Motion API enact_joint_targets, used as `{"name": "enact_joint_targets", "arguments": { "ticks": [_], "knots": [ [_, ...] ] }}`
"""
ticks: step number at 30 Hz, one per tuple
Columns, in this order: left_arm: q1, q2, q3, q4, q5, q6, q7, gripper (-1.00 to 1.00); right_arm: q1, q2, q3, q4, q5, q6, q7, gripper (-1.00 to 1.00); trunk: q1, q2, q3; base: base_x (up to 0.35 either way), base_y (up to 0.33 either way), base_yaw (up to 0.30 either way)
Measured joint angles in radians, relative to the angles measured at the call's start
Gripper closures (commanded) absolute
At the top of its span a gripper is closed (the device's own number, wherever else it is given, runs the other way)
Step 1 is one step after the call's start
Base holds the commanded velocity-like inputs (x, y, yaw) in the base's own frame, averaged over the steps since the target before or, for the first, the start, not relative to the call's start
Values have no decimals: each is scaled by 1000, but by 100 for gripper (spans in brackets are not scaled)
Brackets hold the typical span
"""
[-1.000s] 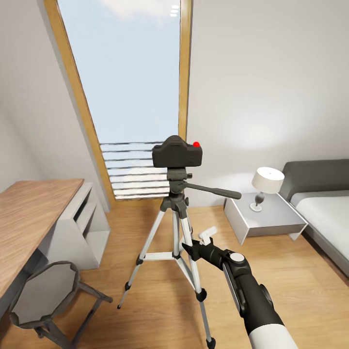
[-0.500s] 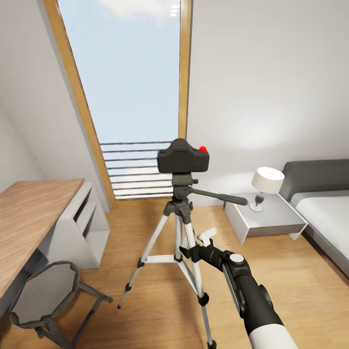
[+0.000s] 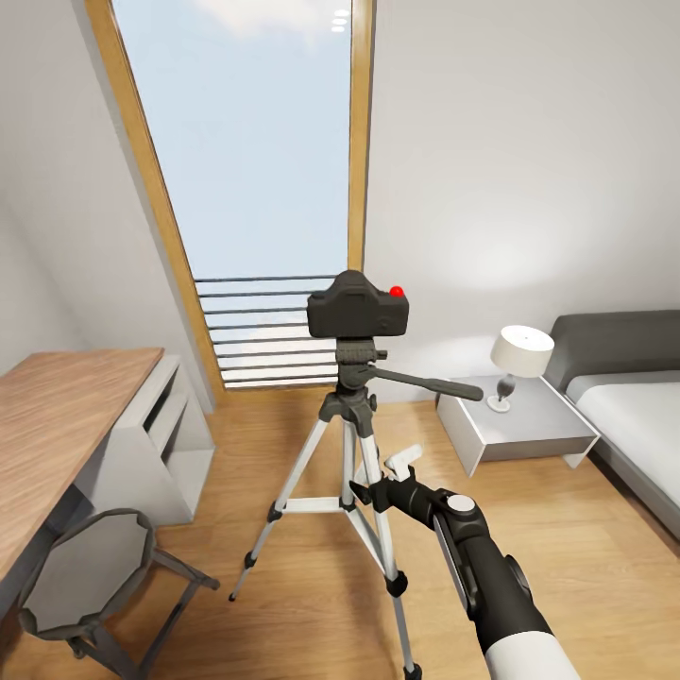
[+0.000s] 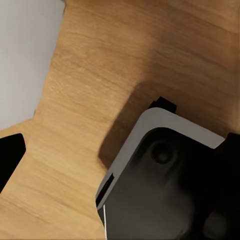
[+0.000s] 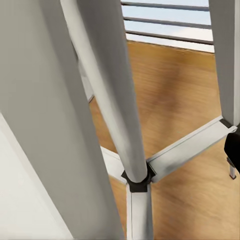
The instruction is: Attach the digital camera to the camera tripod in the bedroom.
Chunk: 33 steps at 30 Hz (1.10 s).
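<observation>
1. The right gripper (image 3: 387,477) is low in the head view, beside the tripod's (image 3: 351,416) near leg. One white finger (image 3: 404,458) points up and a black one reaches toward the leg. They look spread with nothing between them. The right wrist view looks past the silver leg (image 5: 117,110) to the spreader hub (image 5: 137,179).
2. The left wrist view shows wood floor (image 4: 100,65) and a dark, grey-edged part of the robot (image 4: 165,180). I cannot tell how the left fingers stand.
3. The stool (image 3: 85,571) stands at the desk's (image 3: 66,416) near edge, close to the tripod's left foot.
4. The camera (image 3: 357,307) sits level on the tripod head, red button up. The task looks done or nearly so.
5. Risk, as I judge it: the fingers are close to the leg. A sideways or forward pull-out could catch the leg or spreader and tip the tall, top-heavy stand, dropping the camera.
6. The pan handle (image 3: 430,382) sticks out toward the nightstand (image 3: 529,425) and lamp (image 3: 519,364). A raised arm could knock it.
7. Open floor lies toward the robot and between tripod and nightstand. Backing straight out looks safest.
8. The bed (image 3: 633,416) and the window (image 3: 255,189) bound the far side.
</observation>
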Motion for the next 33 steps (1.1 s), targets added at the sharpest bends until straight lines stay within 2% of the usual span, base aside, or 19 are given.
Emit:
{"name": "enact_joint_targets", "arguments": {
  "ticks": [8,17,33],
  "knots": [
    [0,-5,0,0,3,-7,5,-100,0,-3,0,0,1,-1,-1,-100,0,0,0,-145,0,0],
    [0,-15,0,1,3,-7,10,-100,0,-3,-2,0,0,-1,-15,-100,1,0,0,-319,0,0],
    [1,-16,0,2,3,-7,11,-100,0,-4,-8,-12,0,-10,-52,-100,1,0,0,-344,0,0]
  ]
}}
